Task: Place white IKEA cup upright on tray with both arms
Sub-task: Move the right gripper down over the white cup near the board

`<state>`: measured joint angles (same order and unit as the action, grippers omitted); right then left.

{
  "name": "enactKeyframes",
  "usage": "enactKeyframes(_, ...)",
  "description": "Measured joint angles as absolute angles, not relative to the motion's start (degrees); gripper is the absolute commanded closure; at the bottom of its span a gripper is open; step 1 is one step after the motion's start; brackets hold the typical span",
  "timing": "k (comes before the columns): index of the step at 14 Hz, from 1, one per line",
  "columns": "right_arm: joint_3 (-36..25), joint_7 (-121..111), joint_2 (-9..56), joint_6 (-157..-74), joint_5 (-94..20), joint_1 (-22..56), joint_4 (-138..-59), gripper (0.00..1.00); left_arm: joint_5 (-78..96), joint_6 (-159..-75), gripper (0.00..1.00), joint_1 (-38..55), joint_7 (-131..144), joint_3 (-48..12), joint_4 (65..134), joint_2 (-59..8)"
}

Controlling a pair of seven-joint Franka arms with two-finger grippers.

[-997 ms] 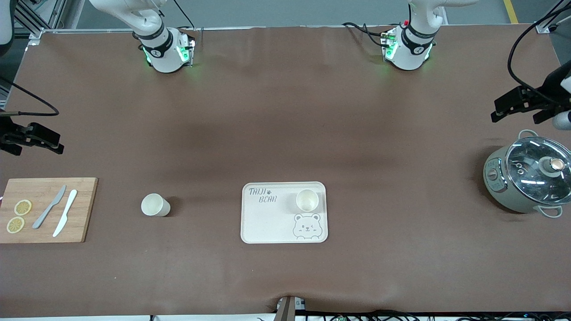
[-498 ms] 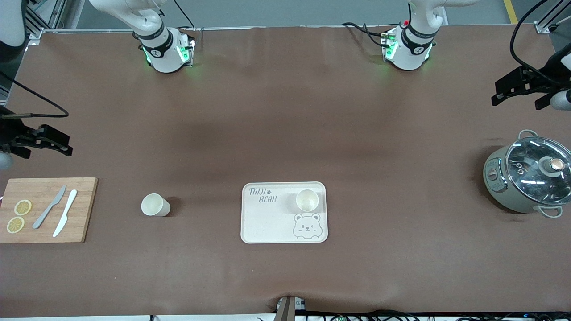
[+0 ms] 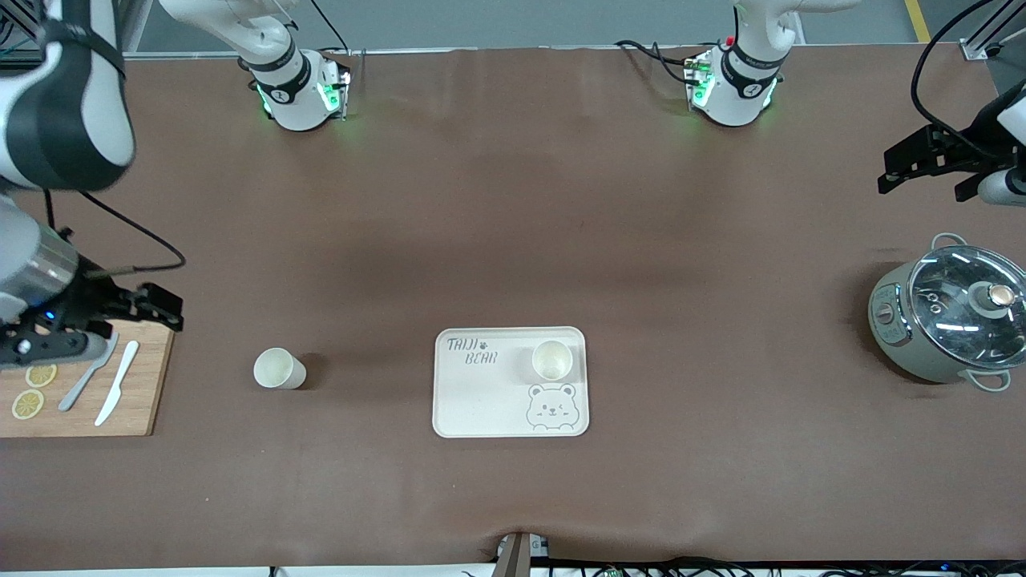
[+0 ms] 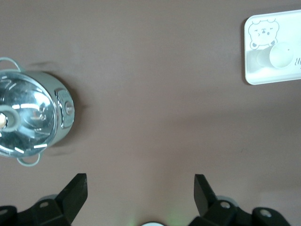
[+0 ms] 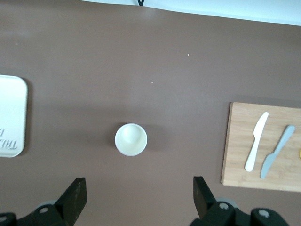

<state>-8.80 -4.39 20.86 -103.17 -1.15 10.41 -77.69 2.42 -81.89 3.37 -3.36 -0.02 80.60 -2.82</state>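
While one white cup [image 3: 552, 360] stands upright on the tray [image 3: 481, 401], I see a second cup [image 3: 278, 369] at its 9 o'clock on the bench [image 3: 513, 240]; right pincer [image 5: 136, 197] and left pincer [image 4: 140, 194] hang wide open, empty.

You have two glossy white arms, the right arm [image 3: 48, 104] and the left arm [image 3: 761, 32], with black joint bands. Each round white base [image 3: 298, 90] wears a black ring and glows green. Black cables [image 3: 132, 232] trail along both. Your grippers are black, with blunt wedge fingers [image 5: 75, 197] and small screws showing.
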Motion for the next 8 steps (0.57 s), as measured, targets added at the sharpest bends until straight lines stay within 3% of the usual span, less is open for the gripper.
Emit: enactKeyframes(8, -9.2, -4.7, 29.2, -119.2, -1.2, 9.9, -83.2, 0.00, 0.6, -86.1, 0.00, 3.7, -3.5, -3.1, 81.1, -3.5)
